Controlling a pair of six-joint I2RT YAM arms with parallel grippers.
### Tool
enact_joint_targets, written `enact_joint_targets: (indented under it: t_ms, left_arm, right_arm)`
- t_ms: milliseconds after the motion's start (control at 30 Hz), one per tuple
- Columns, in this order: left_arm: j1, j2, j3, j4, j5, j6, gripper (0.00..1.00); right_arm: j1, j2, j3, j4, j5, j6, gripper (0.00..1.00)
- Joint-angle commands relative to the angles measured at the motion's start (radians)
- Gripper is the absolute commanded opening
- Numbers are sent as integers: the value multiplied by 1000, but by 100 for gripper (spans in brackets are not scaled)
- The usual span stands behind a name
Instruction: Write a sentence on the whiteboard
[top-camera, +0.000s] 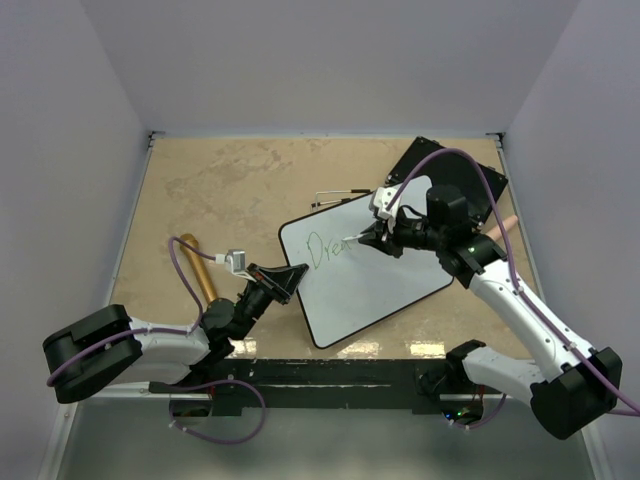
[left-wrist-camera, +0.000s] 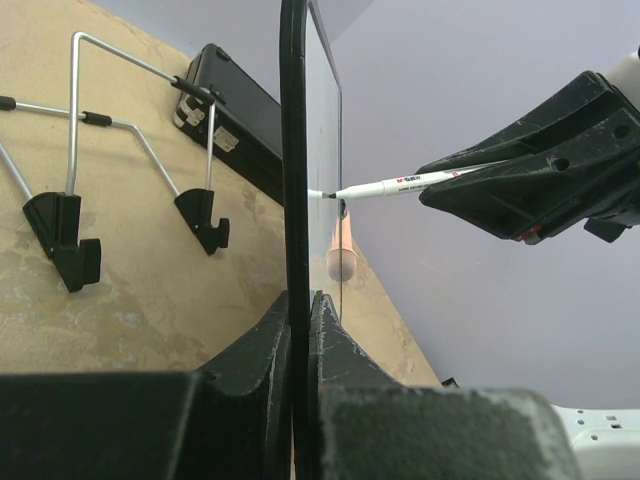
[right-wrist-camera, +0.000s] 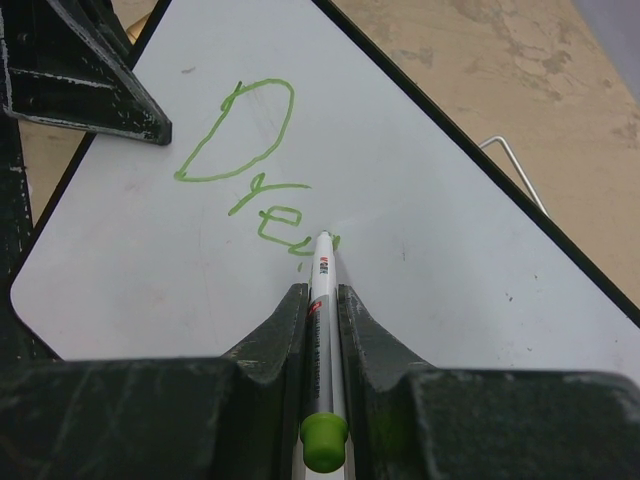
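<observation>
Whiteboard (top-camera: 385, 285) sits toward the counter's (top-camera: 230, 190) near edge, clamped edgewise by left claw (top-camera: 294, 277). Right claw (top-camera: 364, 238) grips marker (right-wrist-camera: 323, 300), tip on its surface. Excess tip pressure may twist it loose.

Whiteboard (left-wrist-camera: 293, 150): edge-on, clamped in left gripper (left-wrist-camera: 300, 312)
Marker (left-wrist-camera: 400, 184): tip touching whiteboard face, held by right gripper (left-wrist-camera: 478, 180)
Wire stand (left-wrist-camera: 75, 120): just beyond whiteboard, on table (left-wrist-camera: 130, 300)

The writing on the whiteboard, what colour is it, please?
The writing is green, like the end cap of the marker; the right wrist view shows it best.
</observation>
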Motion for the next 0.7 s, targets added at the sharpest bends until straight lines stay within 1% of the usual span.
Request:
enact_joint_targets:
  t_ms: [0, 667]
  left_arm:
    - [-2, 9, -43, 43, 12, 127, 0]
    - [-2, -1, -44, 37, 9, 128, 0]
  right_arm:
    - [-4, 17, 30, 8, -50, -24, 0]
    - [-2, -3, 9, -55, -22, -57, 0]
